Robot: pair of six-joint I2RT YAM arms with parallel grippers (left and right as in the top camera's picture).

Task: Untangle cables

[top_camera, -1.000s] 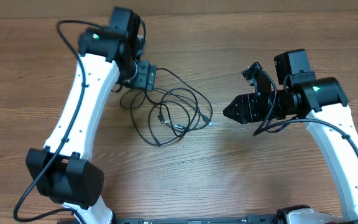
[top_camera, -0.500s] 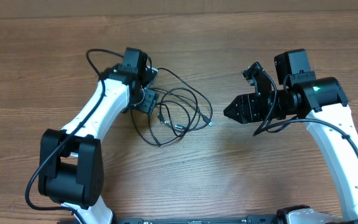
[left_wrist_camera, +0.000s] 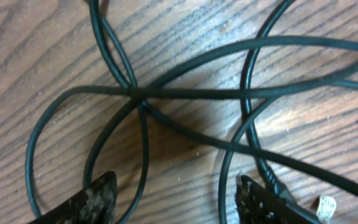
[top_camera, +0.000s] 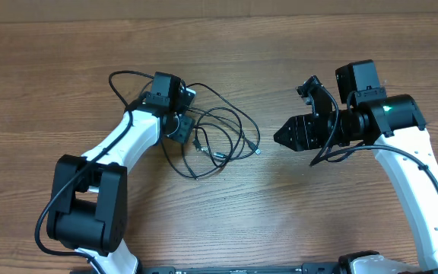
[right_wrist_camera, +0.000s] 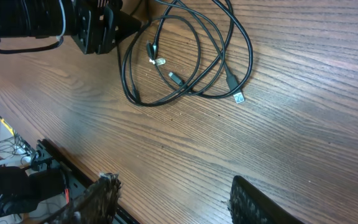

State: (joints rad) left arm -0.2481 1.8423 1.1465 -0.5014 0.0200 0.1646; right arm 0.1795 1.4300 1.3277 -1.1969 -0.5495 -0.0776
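Left claw (left_wrist_camera: 176, 200) hangs released over crossed cables (left_wrist_camera: 185, 93); a plug (left_wrist_camera: 325, 205), probably silver-tipped, sits half-cropped. Right claw (right_wrist_camera: 173, 196) is released too.

Thin black cables (top_camera: 219, 137), looped, tangled, on table

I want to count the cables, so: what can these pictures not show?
Overhead: the left gripper hides the left part of the cables.
Left wrist: the loops run off the top, right and bottom edges, so most of their ends are unseen.
Right wrist: most plugs are too small to tell their type.
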